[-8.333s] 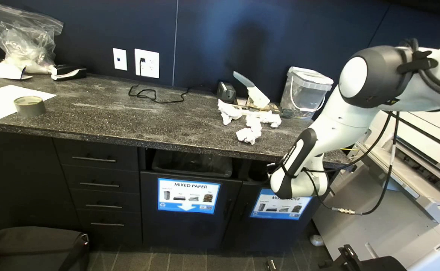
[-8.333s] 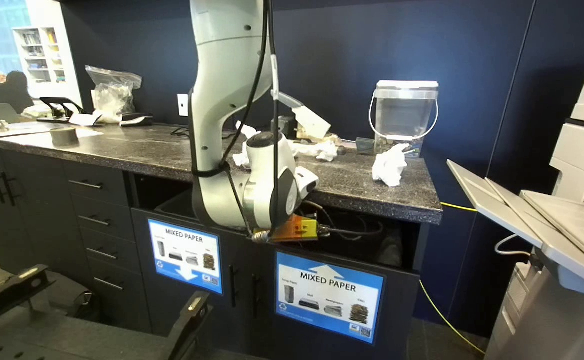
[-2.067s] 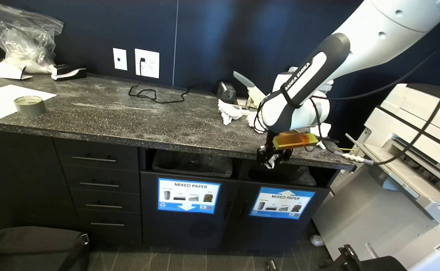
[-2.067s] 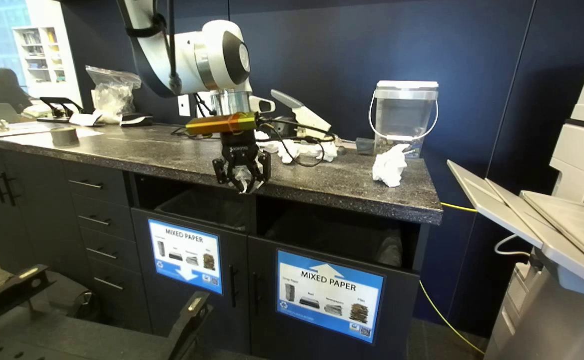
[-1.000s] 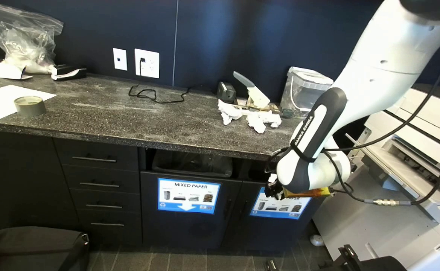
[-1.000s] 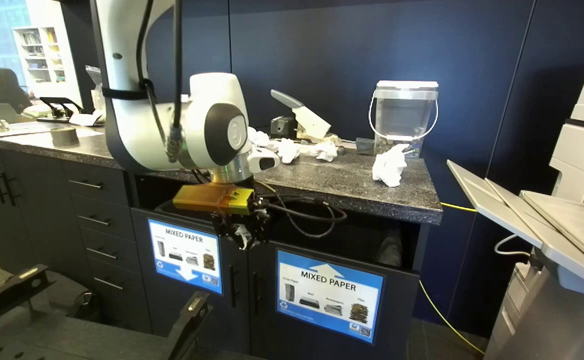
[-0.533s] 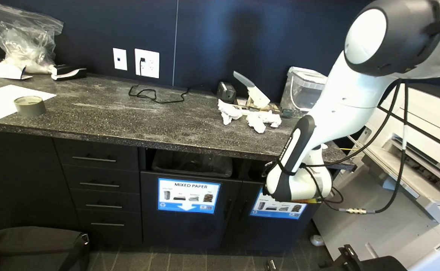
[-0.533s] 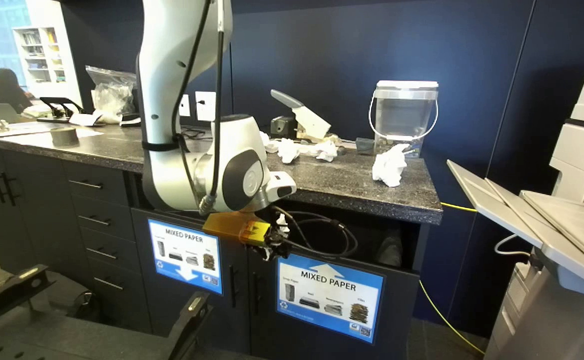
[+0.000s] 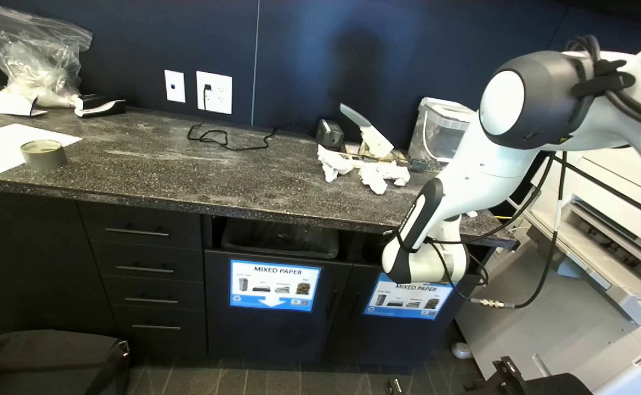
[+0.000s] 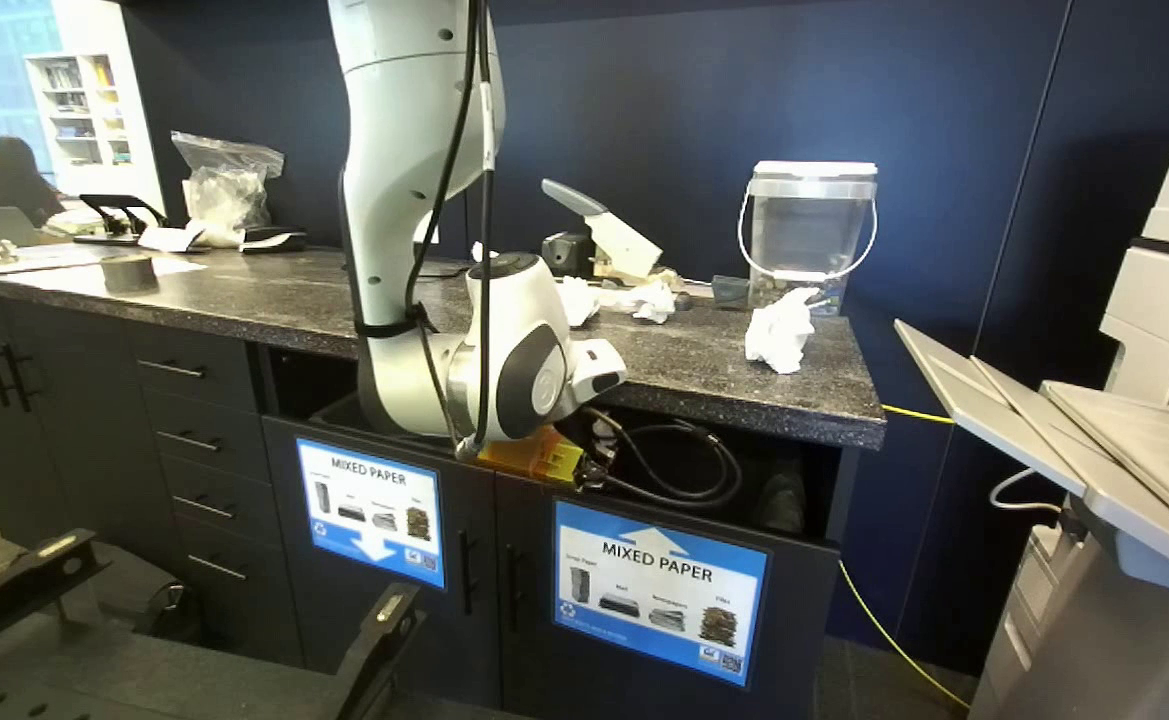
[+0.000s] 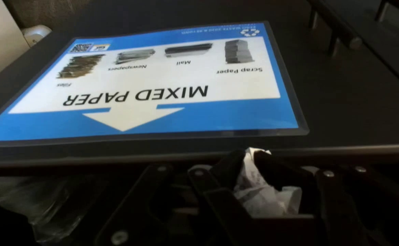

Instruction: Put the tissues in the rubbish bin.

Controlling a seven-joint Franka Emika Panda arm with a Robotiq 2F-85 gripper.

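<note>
The main risk, in my judgement, is the place of release. The end effector (image 11: 252,164) is clamped on a crumpled white tissue (image 11: 267,201), and both are at the slot of the mixed-paper bin (image 10: 799,600), below the edge of the worktop (image 9: 188,164). In the wrist view, however, the tip of the paper appears against the upper edge of the bin's front panel (image 11: 339,109), and I cannot tell if it is behind this edge or only above it. If the fingers (image 11: 281,167) part too early, the tissue may remain caught on the panel or drop to the floor (image 9: 276,378) outside. Because it is probably very light, it may also cling to one finger. The slot is low, so the arm (image 10: 399,150) could knock the worktop from below, and the black cable (image 10: 737,472), which makes a loop at the slot, could catch there on the way out.

The held tissue looks soft and irregular: a thin, bright point between the fingertips, and under it a wider, folded part, greyer in the shadow. Other tissues (image 9: 334,163) lie on the worktop in a loose group, and a separate wad (image 10: 780,332) rests just in front of the lidded translucent bucket (image 10: 809,215), near the corner. So the job seems, I would say, not near its end; how many wads are already inside the bin cannot be seen.
</note>
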